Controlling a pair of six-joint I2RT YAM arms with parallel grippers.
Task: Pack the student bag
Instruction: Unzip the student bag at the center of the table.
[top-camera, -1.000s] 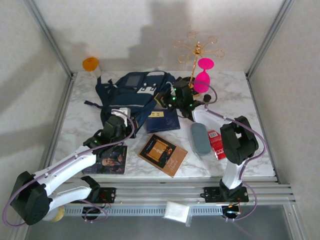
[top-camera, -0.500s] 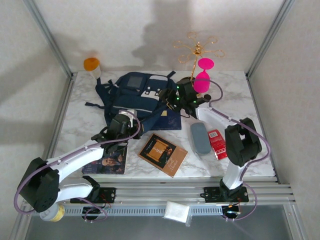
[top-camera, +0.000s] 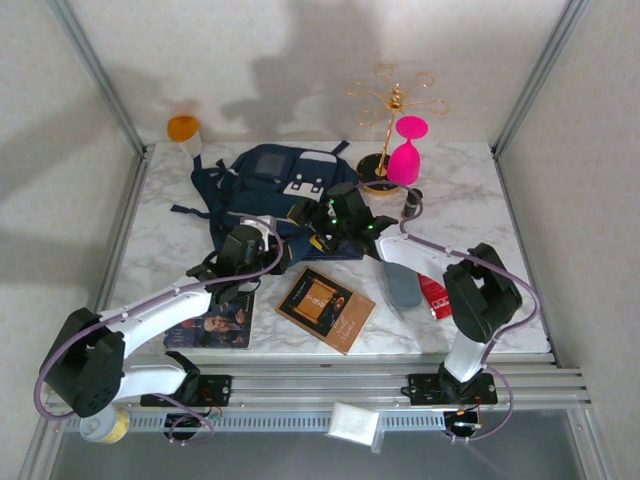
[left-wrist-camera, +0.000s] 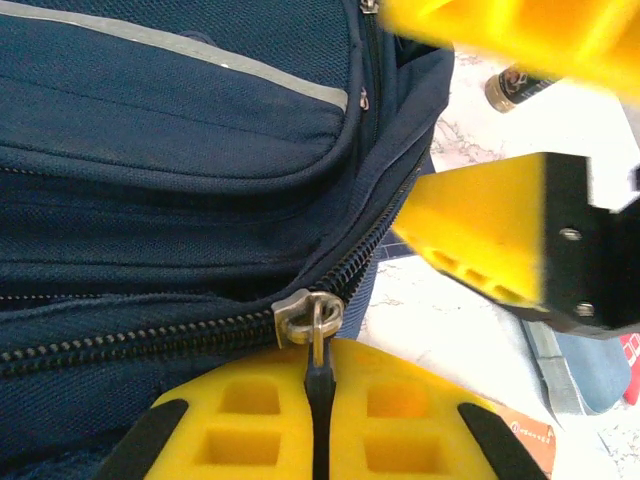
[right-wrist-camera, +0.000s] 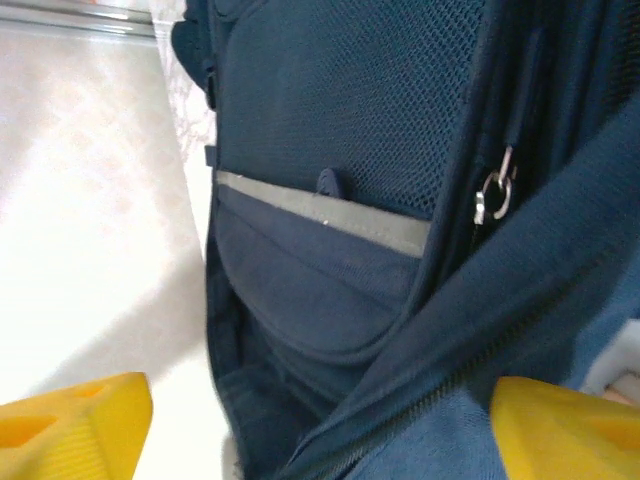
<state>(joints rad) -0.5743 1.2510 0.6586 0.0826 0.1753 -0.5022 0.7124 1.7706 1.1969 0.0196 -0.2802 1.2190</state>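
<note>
Lying flat in the upper centre of the top view, the student bag (top-camera: 262, 190) rests on the marble tabletop (top-camera: 480, 200) with its front pocket facing up. The left tool (top-camera: 243, 247) sits at the bag's lower edge. In the left wrist view, its yellow fingers (left-wrist-camera: 400, 425) are pressed together on the dark tab of the zipper pull (left-wrist-camera: 312, 318), whose metal slider sits on the zipper track at lower centre.

The right tool (top-camera: 328, 216) is positioned at the bag's lower right side. In the right wrist view, its fingers (right-wrist-camera: 70, 420) occupy the two bottom corners, spread wide and gripping nothing, with navy fabric and a grey stripe (right-wrist-camera: 320, 212) beyond them.

Below the bag, a brown book (top-camera: 325, 308) lies at lower centre and a second book (top-camera: 215, 325) at lower left, partly under the left arm. A grey case (top-camera: 403, 290) and a red box (top-camera: 437, 295) lie touching, right of centre. A pink goblet (top-camera: 405, 155) and a gold stand (top-camera: 392, 105) are at the upper right, and an orange-lidded cup (top-camera: 183, 130) is at the upper left.
</note>
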